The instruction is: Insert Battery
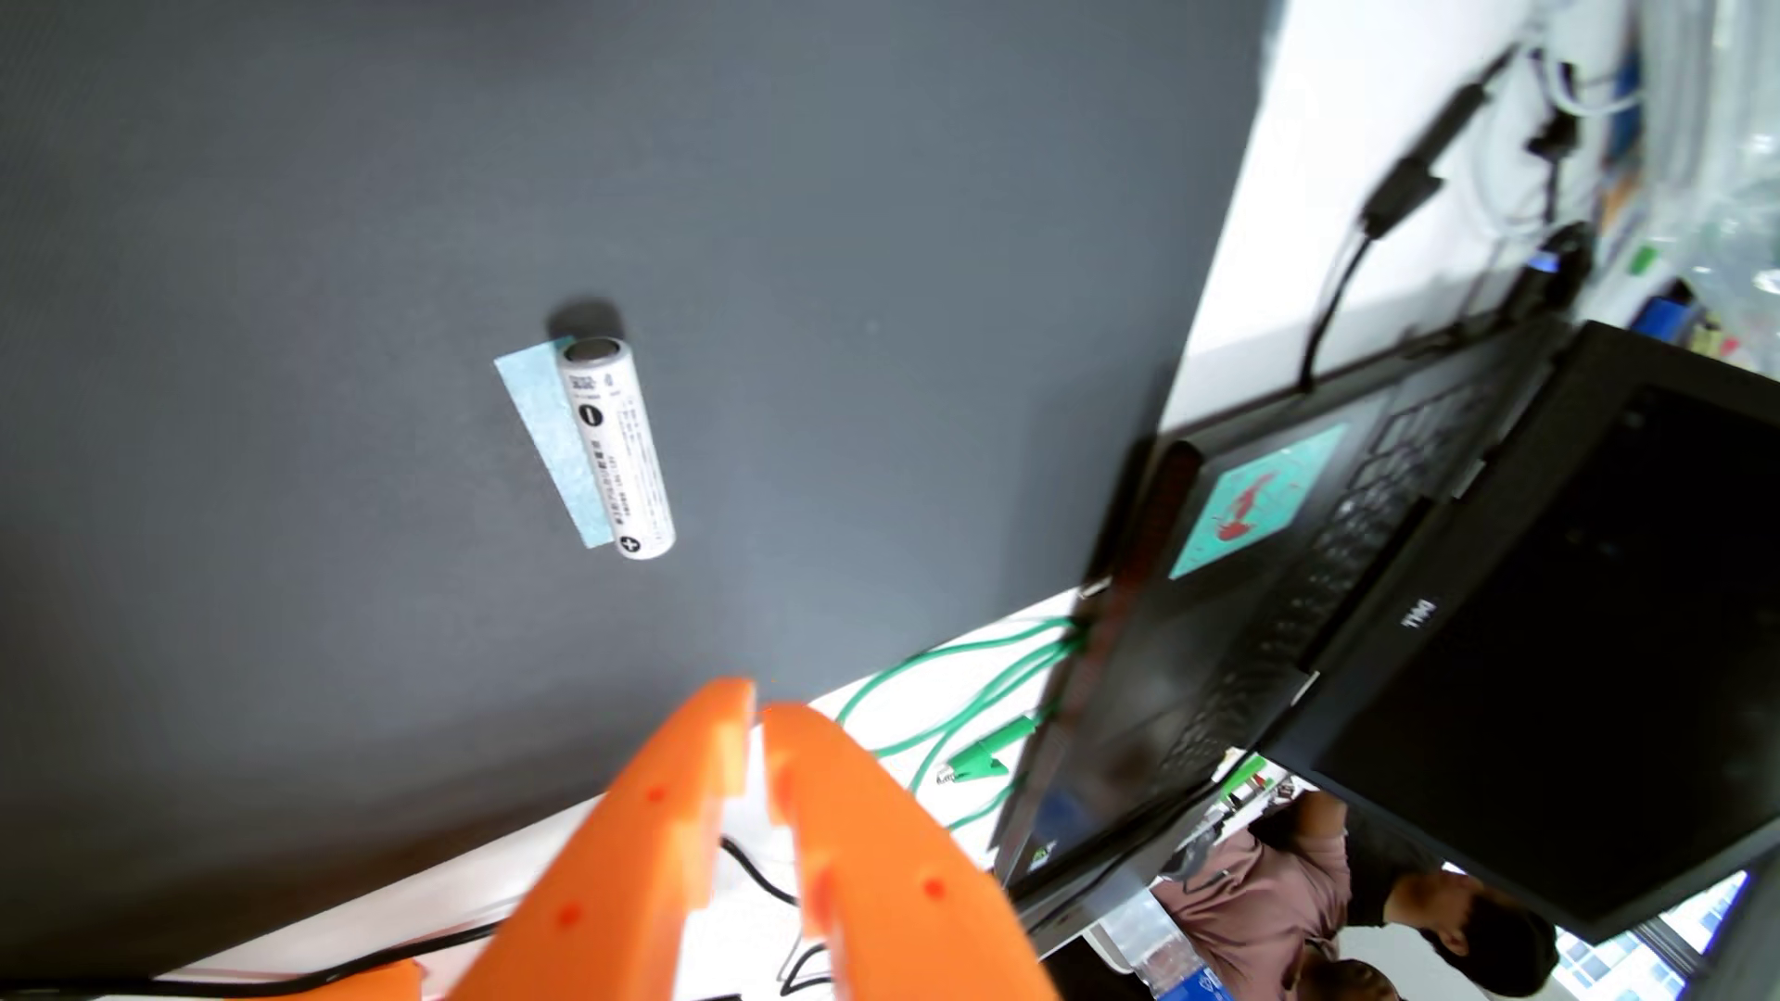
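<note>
A white cylindrical battery [617, 445] lies on the dark grey mat [385, 241] in the wrist view, next to a strip of light blue tape [551, 443]. Its plus mark faces the bottom of the view and its minus mark sits nearer the top. My orange gripper [761, 710] enters from the bottom edge, well below and to the right of the battery, over the mat's edge. Its two fingers stand nearly together with only a thin gap and nothing held between them. No battery holder shows in this view.
An open black Dell laptop [1445, 616] stands at the right, just off the mat. Green clip leads [963, 731] and black cables [1387, 202] lie on the white table [1243, 318]. People sit at the lower right.
</note>
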